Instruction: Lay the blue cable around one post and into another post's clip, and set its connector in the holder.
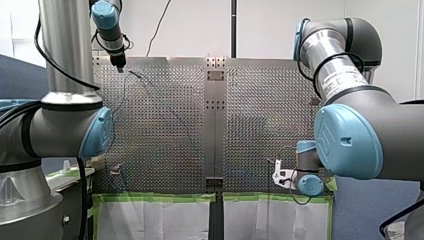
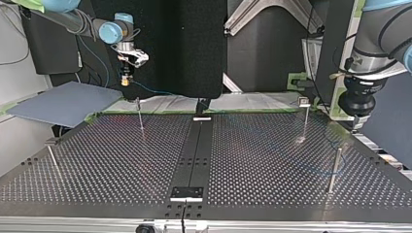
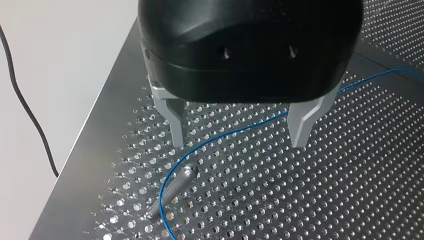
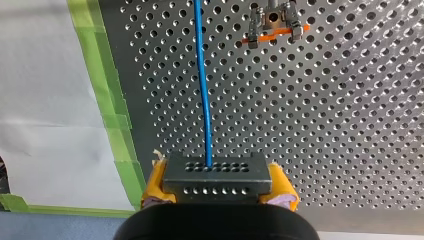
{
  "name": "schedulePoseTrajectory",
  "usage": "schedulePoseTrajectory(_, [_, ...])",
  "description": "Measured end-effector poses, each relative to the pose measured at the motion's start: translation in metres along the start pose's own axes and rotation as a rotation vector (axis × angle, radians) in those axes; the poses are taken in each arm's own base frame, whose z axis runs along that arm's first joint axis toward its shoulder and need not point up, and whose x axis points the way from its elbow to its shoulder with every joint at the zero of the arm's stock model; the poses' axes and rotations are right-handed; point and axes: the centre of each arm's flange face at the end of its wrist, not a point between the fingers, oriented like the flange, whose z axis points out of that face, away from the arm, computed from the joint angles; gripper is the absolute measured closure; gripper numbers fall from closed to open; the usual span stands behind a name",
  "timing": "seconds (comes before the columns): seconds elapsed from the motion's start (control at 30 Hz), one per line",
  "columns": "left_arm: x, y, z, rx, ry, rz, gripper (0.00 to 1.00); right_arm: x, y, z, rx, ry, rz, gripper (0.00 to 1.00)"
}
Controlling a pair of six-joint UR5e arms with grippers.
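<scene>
In the right wrist view my right gripper has its yellow pads shut on the dark grey connector. The blue cable runs straight ahead from it over the perforated table. A post with an orange clip stands ahead, beside the cable. In the left wrist view my left gripper hangs open above the plate. The blue cable passes under it, between the metal fingers, and bends round a thin post. In the top view my right gripper hovers at the far left edge.
Thin posts stand on the table in the top view: one far left, one clip-topped far right, one near right, one near left. Small blocks sit on the centre strip. Green tape lines the table edge.
</scene>
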Motion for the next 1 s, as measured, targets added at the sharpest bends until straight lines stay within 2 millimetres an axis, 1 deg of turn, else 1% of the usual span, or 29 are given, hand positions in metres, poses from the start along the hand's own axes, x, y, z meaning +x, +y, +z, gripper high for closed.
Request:
schedulePoseTrajectory(0.7, [0.0, -0.002, -0.001, 0.006, -0.001, 0.001, 0.0, 0.0, 0.0, 0.0, 0.0, 0.0, 0.0, 1.0])
schedulePoseTrajectory(0.87, [-0.003, -0.007, -0.003, 0.046, -0.031, 0.009, 0.0, 0.0, 0.0, 0.0, 0.0, 0.0, 0.0, 1.0])
schedulePoseTrajectory(1.0, [-0.008, -0.013, -0.011, 0.096, -0.078, 0.002, 0.0, 0.0, 0.0, 0.0, 0.0, 0.0, 0.0, 1.0])
